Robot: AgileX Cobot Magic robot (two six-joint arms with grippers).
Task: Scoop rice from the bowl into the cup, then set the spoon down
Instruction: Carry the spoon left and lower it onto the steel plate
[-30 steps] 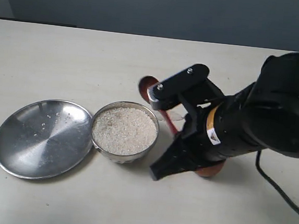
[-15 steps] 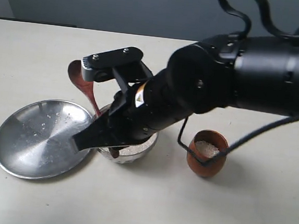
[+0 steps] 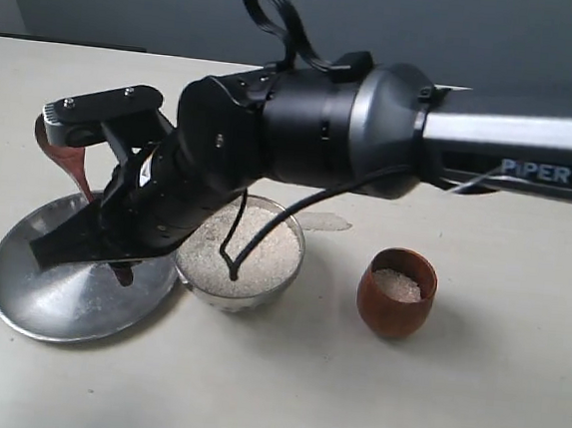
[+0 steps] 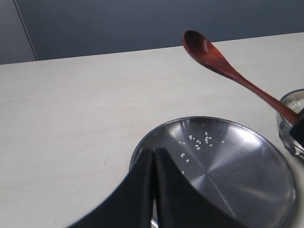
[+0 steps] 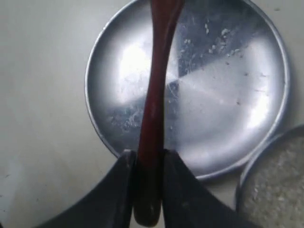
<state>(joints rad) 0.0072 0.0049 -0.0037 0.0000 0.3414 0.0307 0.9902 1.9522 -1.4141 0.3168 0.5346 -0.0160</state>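
From the exterior view, your right gripper [image 3: 63, 245] has reached across the middle and hangs over the plate [image 3: 18, 296], and there's the spoon [image 3: 63, 154] in its grasp, head up and tilted out past the plate's far-left edge, the handle's end poking out under the dark fingers. Just beside the plate sits the bowl [image 3: 295, 265], touching or nearly touching it, heaped with rice [image 3: 263, 247], and a black cable loop dangles in front of it. Off to the right, well apart from the bowl, the cup [image 3: 395, 304] stands upright on the table [image 3: 470, 400] with a pale layer of rice inside. Over to your left wrist view: the left gripper [image 4: 153, 156] shows as two dark fingers drawn together with only a thin seam between them, nothing held, hovering by the plate [image 4: 237, 190]. A few stray grains [image 4: 199, 140] dot the plate's surface, the spoon [image 4: 223, 64] slants in the air above it, bowl of the spoon empty, and the bowl's [image 4: 285, 133] rim peeks in at the edge. Now your right wrist view: the right gripper [image 5: 149, 159] is pinching the spoon's [image 5: 159, 85] handle close to its end, both fingers [image 5: 126, 190] pressed against it, the handle running out over the plate [image 5: 223, 104], with the bowl [image 5: 247, 178] and its rice [image 5: 280, 190] in the corner.
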